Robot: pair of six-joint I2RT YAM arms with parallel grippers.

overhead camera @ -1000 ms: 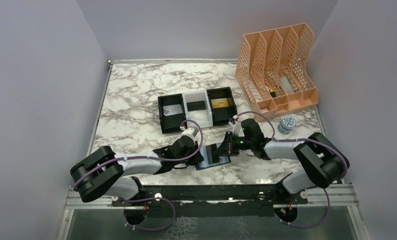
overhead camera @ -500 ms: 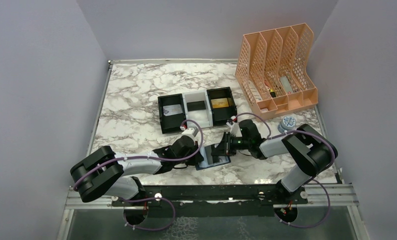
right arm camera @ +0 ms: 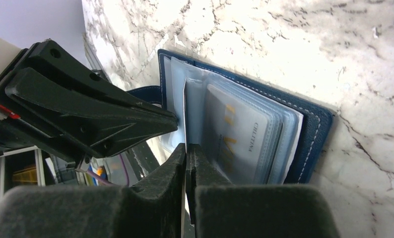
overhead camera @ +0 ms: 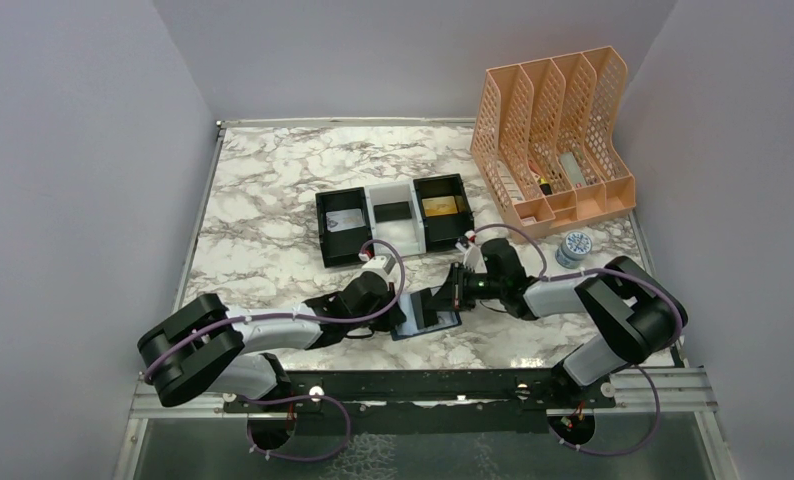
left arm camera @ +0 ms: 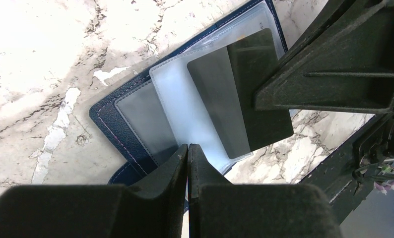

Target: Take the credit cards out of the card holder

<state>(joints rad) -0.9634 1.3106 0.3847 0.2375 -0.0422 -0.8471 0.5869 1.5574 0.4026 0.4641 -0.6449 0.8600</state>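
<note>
The card holder [left arm camera: 105, 116] lies open and flat on the marble-patterned table [overhead camera: 273, 200], near the front edge and between the two arms. Its cover is dark navy with pale stitching along the rim. Inside is a fan of clear, slightly frosted plastic sleeves [left arm camera: 177, 99], overlapping like pages.

The left pincer [left arm camera: 187, 148] has its matte black fingers pressed together on the holder's left edge, where the sleeves meet the cover. How much of the cover it catches is hidden under the fingers.

The right pincer [right arm camera: 186, 148] comes in from the right with its fingers squeezed on a thin dark card [left arm camera: 234, 94]. This is a smooth, glossy, round-cornered rectangle that sticks part-way out of a sleeve. From the right wrist it shows only edge-on, as a fine dark line running into the fingers. From the left wrist its right side is covered by the right pincer's finger.

Deeper in the sleeves sits a silver-grey card [right arm camera: 239, 134] with gold print; the plastic over it blurs the letters.

Behind the holder stands a three-compartment tray [overhead camera: 373, 195] — black, white, black. The flat things in it are too small to make out. A peach perforated file rack [overhead camera: 558, 140] stands at the far right, with a small round tin [overhead camera: 573, 247] nearer, just beside it.
</note>
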